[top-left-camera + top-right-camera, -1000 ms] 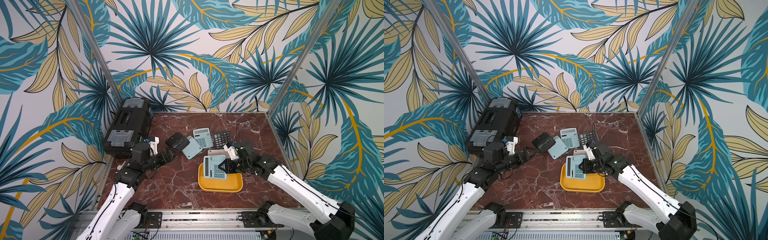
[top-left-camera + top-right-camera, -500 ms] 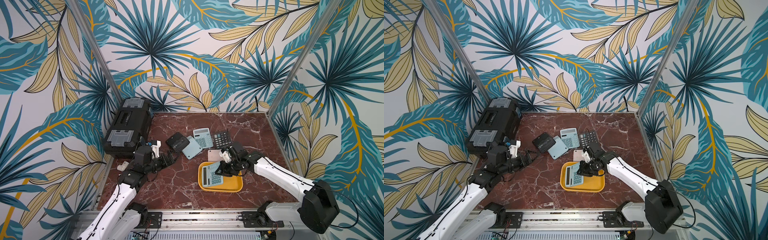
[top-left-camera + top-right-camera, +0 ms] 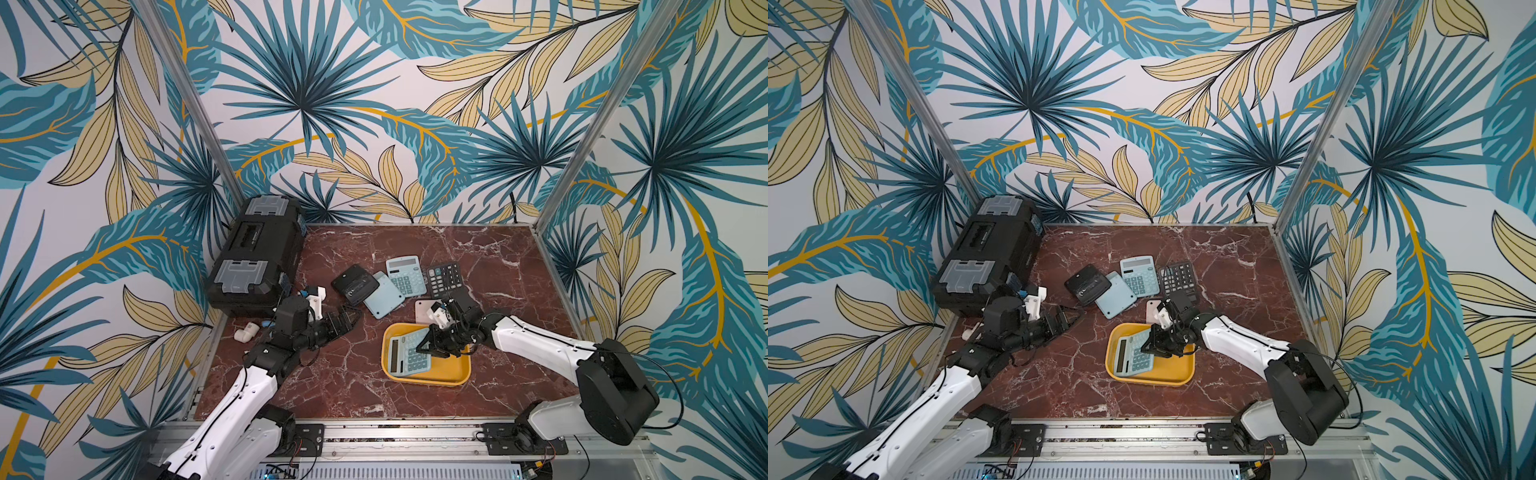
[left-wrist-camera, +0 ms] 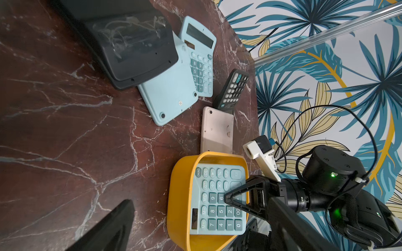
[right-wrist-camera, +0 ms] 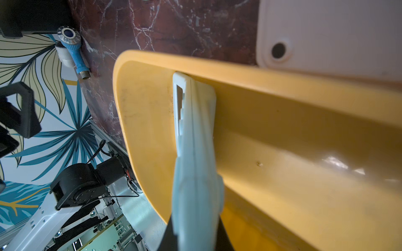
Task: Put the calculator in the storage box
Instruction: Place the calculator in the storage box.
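Right wrist: calculator (image 5: 195, 152) sits inside storage box (image 5: 282, 130), end against wall.
Right pincer (image 3: 431, 350): clenched on calculator's side, to lay it flat.
Left pincer (image 3: 345, 318): released, empty, parked clear.
Table (image 3: 353, 386): spare calculators (image 3: 405, 276) beyond.

A black toolbox (image 3: 253, 257) with grey latches stands at the far left of the red marble counter (image 3: 353, 395), and a white pipe elbow (image 3: 246, 332) lies just beside its near end. At mid-counter a black face-down unit (image 3: 354, 285) overlaps a light-blue face-down calculator (image 3: 384, 296), which overlaps the edge of a light-blue face-up calculator (image 3: 405, 275). A black keypad calculator (image 3: 445, 279) lies just beside that, with a pale pink slab (image 3: 423, 311) near it.
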`<state>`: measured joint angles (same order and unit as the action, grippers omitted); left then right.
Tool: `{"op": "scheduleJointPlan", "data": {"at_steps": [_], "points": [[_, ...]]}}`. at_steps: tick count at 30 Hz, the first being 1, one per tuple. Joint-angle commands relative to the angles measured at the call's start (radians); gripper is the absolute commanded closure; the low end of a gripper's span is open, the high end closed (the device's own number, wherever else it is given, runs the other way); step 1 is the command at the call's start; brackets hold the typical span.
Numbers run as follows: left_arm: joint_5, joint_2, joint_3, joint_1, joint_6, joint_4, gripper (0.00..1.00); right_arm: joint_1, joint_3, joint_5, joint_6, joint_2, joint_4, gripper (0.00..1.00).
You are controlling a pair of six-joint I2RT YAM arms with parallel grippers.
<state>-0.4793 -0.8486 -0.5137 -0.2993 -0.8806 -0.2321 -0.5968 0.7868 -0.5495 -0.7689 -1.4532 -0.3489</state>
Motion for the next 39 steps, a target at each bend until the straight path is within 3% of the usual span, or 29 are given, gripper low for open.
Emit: {"op": "scheduleJointPlan", "data": {"at_steps": [1,16,21,39], "points": [[0.004,-0.009,0.039,-0.019,-0.011,0.053,0.00,-0.035,0.002,-0.013,-0.033,-0.048,0.062,1.00],[0.033,0.033,0.159,-0.030,0.002,0.025,0.00,-0.156,0.132,0.081,0.000,-0.217,-0.002,0.99],[0.031,0.044,0.176,-0.030,-0.007,0.031,0.00,-0.157,0.155,0.119,0.034,-0.228,-0.058,0.82],[0.027,0.059,0.176,-0.029,-0.010,0.017,0.00,-0.158,0.192,0.163,0.079,-0.231,-0.139,0.53]]}}
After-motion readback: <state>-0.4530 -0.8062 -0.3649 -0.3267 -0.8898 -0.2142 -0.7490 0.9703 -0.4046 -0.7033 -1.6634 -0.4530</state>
